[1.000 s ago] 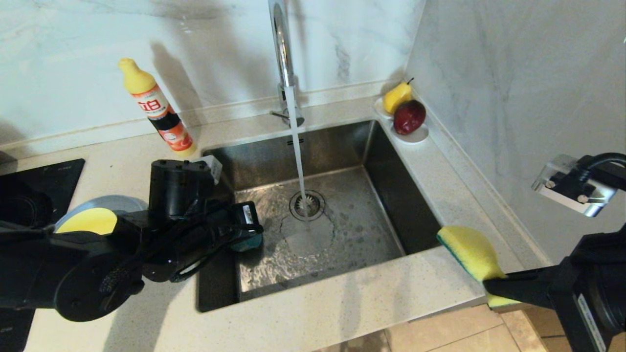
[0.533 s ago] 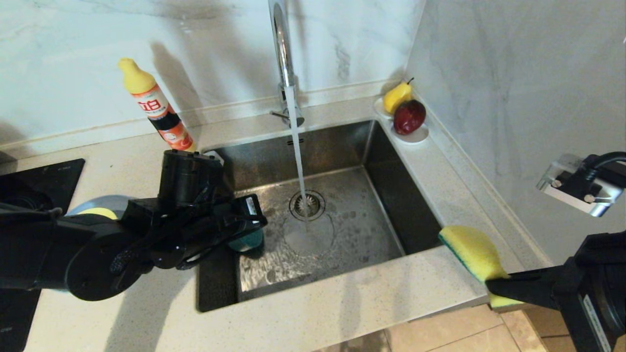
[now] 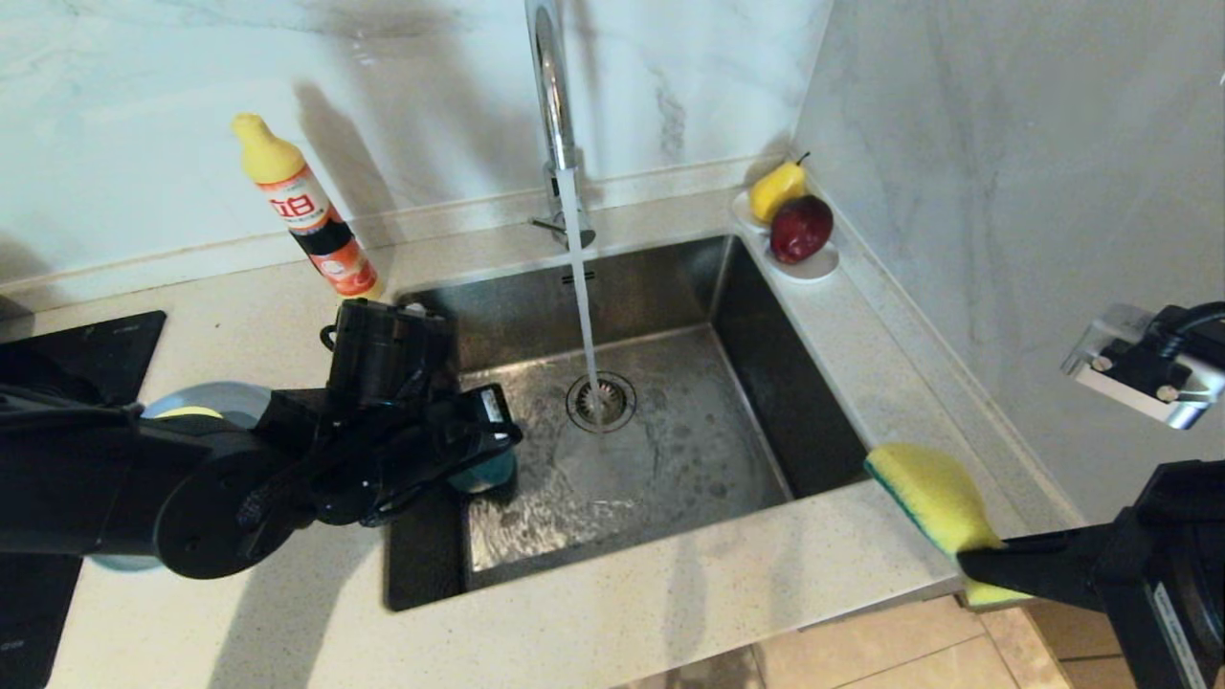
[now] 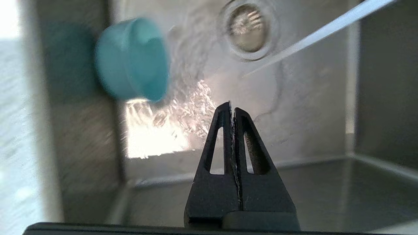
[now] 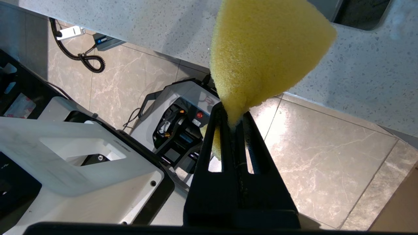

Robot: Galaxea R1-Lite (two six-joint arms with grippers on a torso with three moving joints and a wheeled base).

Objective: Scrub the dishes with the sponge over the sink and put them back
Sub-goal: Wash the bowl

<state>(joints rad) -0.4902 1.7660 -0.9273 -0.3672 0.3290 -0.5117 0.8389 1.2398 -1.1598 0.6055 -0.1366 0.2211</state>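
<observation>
The sink [image 3: 766, 364] has water running from the faucet [image 3: 550, 86] onto the drain [image 3: 601, 400]. A small teal-blue bowl [image 3: 486, 471] [image 4: 130, 58] lies in the basin by its left wall, tipped with its open mouth showing. My left gripper [image 4: 232, 106] hangs over the sink's left side [image 3: 459, 450], shut with nothing in it, apart from the bowl. The yellow-green bowl [image 3: 189, 412] and grey-blue plate [image 3: 225, 394] sit on the counter at the left, mostly hidden by that arm. My right gripper [image 3: 971, 560] [image 5: 232, 116] is shut on the yellow sponge [image 3: 924, 493] [image 5: 264, 49] past the counter's front right corner.
A detergent bottle [image 3: 306, 215] stands behind the sink's left corner. A white dish [image 3: 813, 266] with a pear and a red fruit sits at the back right corner. A black hob [image 3: 86, 344] lies at far left. The tiled wall runs close along the right.
My left arm has shifted right and a little toward the back, covering more of the yellow-green bowl. The teal bowl has stayed where it was. The right arm has barely moved.
</observation>
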